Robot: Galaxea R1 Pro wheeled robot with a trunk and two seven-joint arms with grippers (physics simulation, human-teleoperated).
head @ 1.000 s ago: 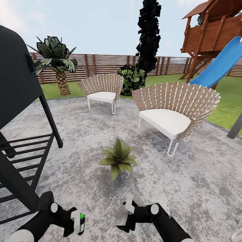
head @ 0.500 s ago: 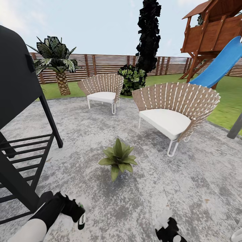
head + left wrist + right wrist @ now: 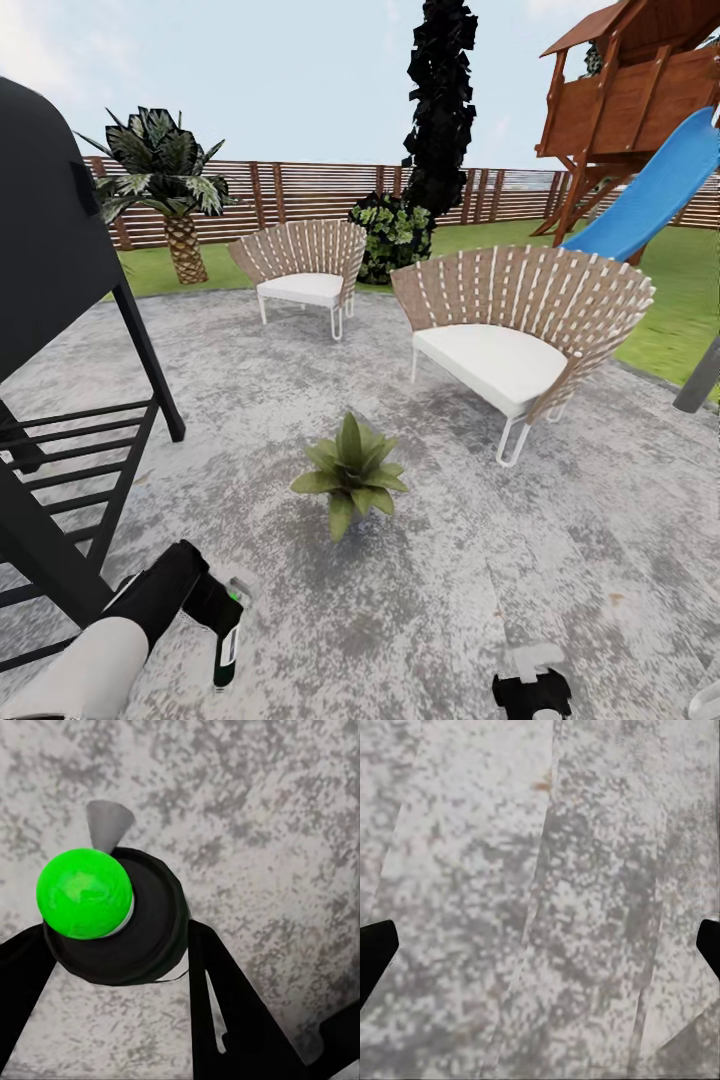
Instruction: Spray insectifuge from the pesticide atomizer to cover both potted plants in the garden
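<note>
The left gripper (image 3: 225,625) is clamped on the pesticide atomizer (image 3: 226,645), which hangs long axis upright low over the patio (image 3: 440,600), while the potted plant (image 3: 350,475) sits ahead and rightward, nearer this arm than the empty, wide-open right gripper (image 3: 530,680).

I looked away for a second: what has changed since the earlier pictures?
The left gripper, shut on the atomizer, stayed in about the same low spot on the left, rising only slightly. The right gripper drew back to the view's bottom edge, open and empty. Plant, chairs and grill stayed put.
</note>
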